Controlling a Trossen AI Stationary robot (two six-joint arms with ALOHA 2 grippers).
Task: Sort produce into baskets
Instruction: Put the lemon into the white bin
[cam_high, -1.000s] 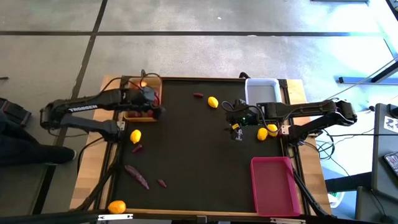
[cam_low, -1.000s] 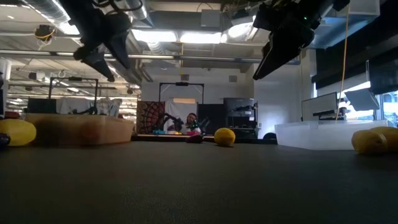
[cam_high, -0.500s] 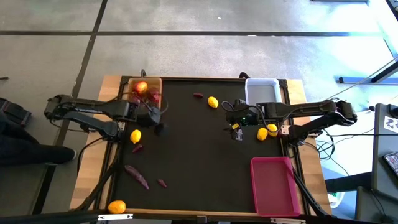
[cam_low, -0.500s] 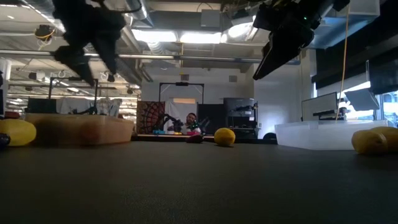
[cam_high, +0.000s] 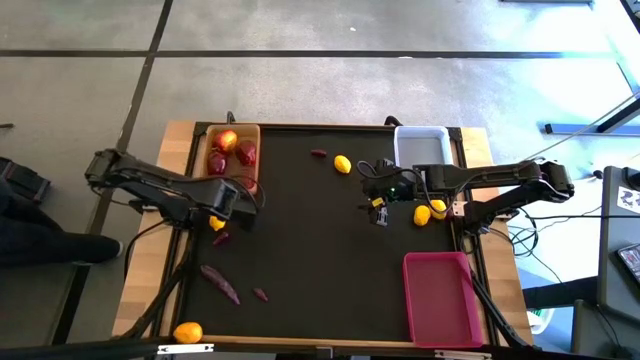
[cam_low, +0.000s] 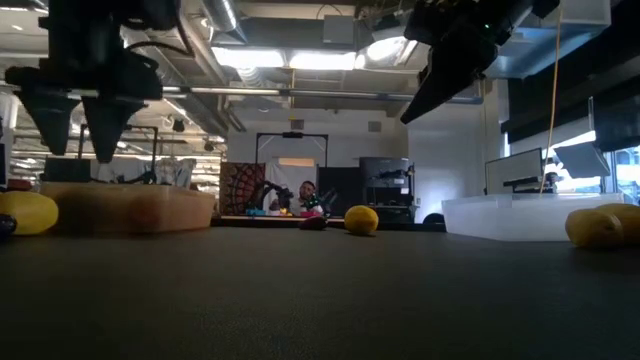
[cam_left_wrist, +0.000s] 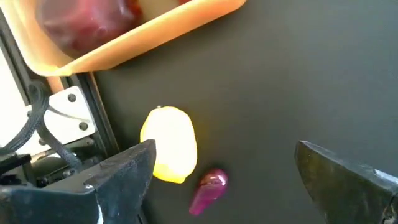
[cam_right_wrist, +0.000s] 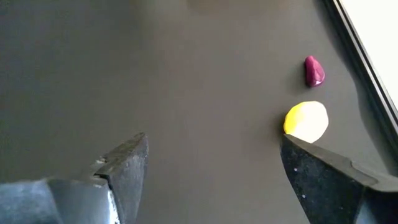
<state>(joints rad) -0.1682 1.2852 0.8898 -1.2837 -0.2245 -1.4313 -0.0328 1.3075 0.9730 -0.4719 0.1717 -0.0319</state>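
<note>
My left gripper (cam_high: 238, 207) (cam_left_wrist: 225, 149) is open and empty above the mat, beside a yellow fruit (cam_left_wrist: 169, 144) and a small purple-red piece (cam_left_wrist: 208, 190) near the table's left edge. The tan wooden basket (cam_high: 254, 140) at the far left holds several dark red fruits (cam_high: 218, 163) and a red-yellow one (cam_high: 227, 140). My right gripper (cam_high: 378, 206) (cam_right_wrist: 212, 140) hangs open and empty over the mat's right middle. A yellow fruit (cam_right_wrist: 306, 121) and a purple piece (cam_right_wrist: 314, 70) lie beyond it. The white basket (cam_high: 420, 148) and the pink basket (cam_high: 440, 298) stand on the right.
Two yellow fruits (cam_high: 430, 211) lie right of my right gripper, near the white basket. A long purple piece (cam_high: 220, 283), a small one (cam_high: 260, 294) and an orange fruit (cam_high: 187, 332) lie at the near left. The mat's middle is bare.
My left gripper has gone from over the wooden basket toward the table's near edge and now hangs lower, beside the yellow fruit at the left edge. The fruits in the basket have come into view.
</note>
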